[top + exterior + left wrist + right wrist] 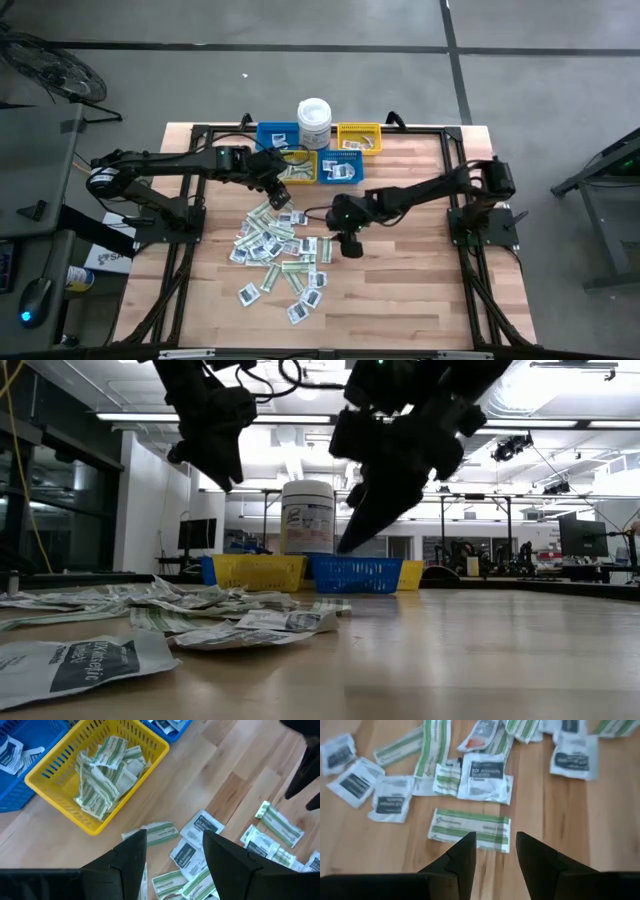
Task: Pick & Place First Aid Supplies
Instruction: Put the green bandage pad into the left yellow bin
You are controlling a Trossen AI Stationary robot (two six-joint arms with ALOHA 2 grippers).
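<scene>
Dozens of first aid packets (278,250) are lying scattered across the middle of the wooden surface (420,290), spreading toward its near edge: white squares with dark print mixed with longer green-and-white strips.

The left pincer (279,197) is hovering above the far end of that scatter, just short of the bins. Its fingers (131,857) are standing about half open with nothing between them. In its wrist view a yellow bin (60,805) is sitting beyond it, already holding a heap of green-and-white strips (105,775).

The right pincer (350,246) is hanging at the scatter's right edge. Its fingers (465,852) are parted with a clear gap and are gripping nothing; one green-and-white strip (470,826) is lying flat just ahead of the tips, with white square packets (485,781) beyond it.

Along the far edge of the surface, a row of blue bins (276,134) and yellow bins is standing beside a white lidded tub (314,122). Some bins are holding packets.
</scene>
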